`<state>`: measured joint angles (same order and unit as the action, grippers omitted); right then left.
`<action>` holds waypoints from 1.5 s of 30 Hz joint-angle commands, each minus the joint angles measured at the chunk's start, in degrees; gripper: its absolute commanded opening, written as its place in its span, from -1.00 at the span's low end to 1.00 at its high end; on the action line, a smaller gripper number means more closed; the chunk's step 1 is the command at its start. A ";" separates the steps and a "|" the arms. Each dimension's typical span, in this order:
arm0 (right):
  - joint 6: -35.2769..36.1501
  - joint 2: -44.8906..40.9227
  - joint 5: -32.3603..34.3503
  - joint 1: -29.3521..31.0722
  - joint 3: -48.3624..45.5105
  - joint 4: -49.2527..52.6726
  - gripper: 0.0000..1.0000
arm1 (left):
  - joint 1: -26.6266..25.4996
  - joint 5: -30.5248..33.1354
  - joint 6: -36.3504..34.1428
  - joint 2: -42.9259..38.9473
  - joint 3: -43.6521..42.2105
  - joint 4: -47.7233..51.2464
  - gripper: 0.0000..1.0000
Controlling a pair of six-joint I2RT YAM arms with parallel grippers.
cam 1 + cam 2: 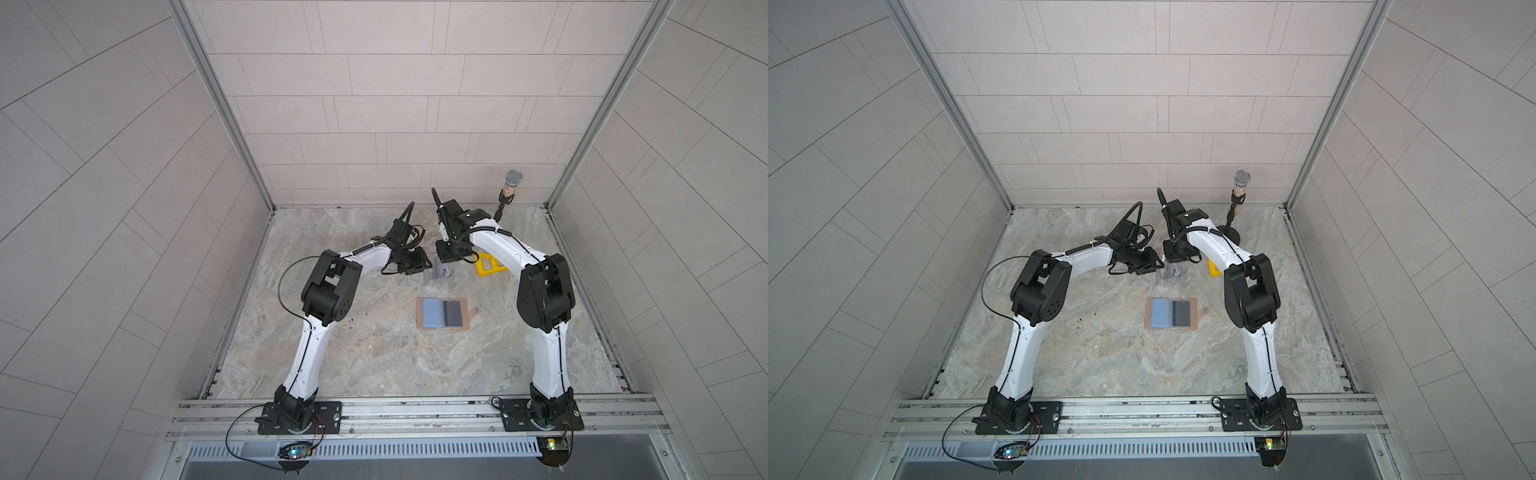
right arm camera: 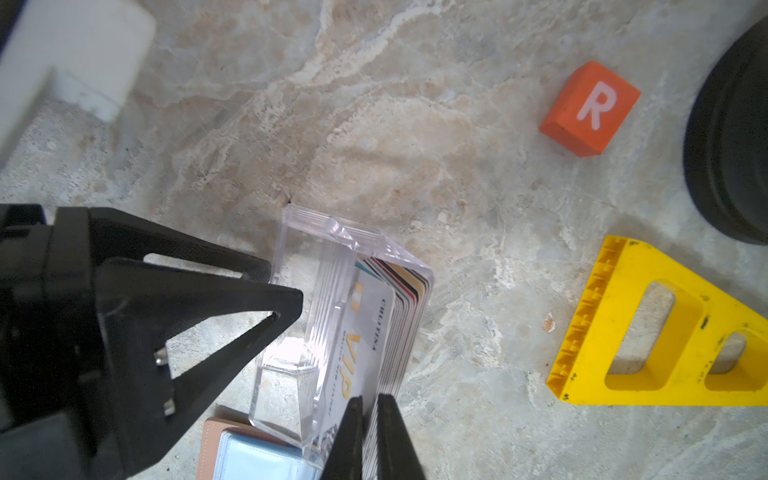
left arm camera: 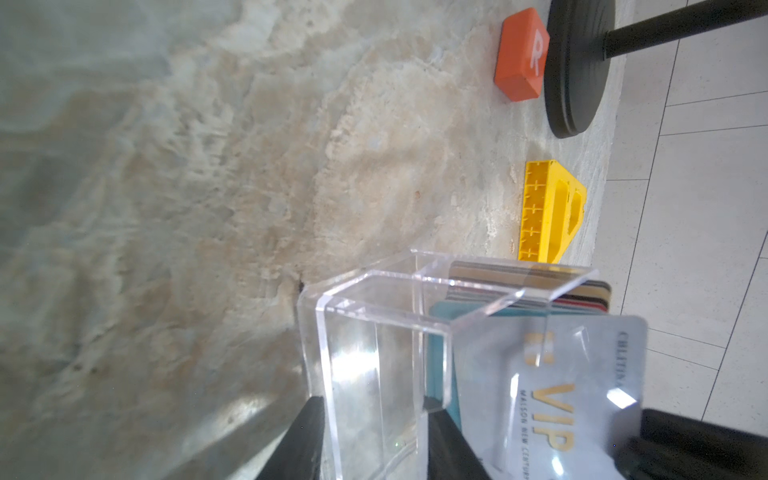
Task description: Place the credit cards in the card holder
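Left tool (image 3: pixel 374 405) clamped half-wide, level; right tool (image 2: pixel 370 399) pinched narrow (pointing down).

Overhead pair; wrist views close on cards (image 3: pixel 598 374)

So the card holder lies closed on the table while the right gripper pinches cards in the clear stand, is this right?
Only one point is wrong: the card holder lies open on the table, blue and dark grey inside facing up, as both top views show. The right gripper does pinch credit cards in the clear stand.
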<state>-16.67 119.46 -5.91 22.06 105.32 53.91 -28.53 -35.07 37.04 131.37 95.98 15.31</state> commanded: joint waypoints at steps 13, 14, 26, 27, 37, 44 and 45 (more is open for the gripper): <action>-0.67 -3.82 -2.58 -0.27 -0.37 1.34 -1.00 | -0.05 2.09 -0.74 1.37 -1.99 6.76 -0.15; -0.71 -4.26 -2.84 -0.35 -0.55 1.16 -1.00 | -0.06 2.05 -0.70 1.26 -2.05 6.66 -0.15; -2.07 -8.14 -5.93 -1.75 -2.37 -0.42 -1.00 | -0.04 0.75 -0.08 0.48 -2.12 5.52 -0.14; -2.17 -8.34 -6.11 -1.85 -2.44 -0.47 -1.00 | -0.03 0.75 0.04 0.31 -2.20 5.31 -0.13; -2.23 -9.16 -8.16 -2.64 -3.44 -1.24 -1.00 | -0.07 0.36 -0.04 -1.14 -2.60 4.53 -0.08; -2.06 -8.30 -9.49 -3.09 -5.11 -2.14 -0.95 | -0.04 0.29 0.14 -1.16 -2.73 4.38 -0.08; -1.89 -8.13 -10.00 -3.10 -5.14 -2.14 -0.89 | -0.05 0.26 0.14 -1.20 -2.73 4.38 -0.09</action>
<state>-18.46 112.79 -14.83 19.31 100.55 51.62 -28.53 -36.03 37.56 130.91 95.11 15.14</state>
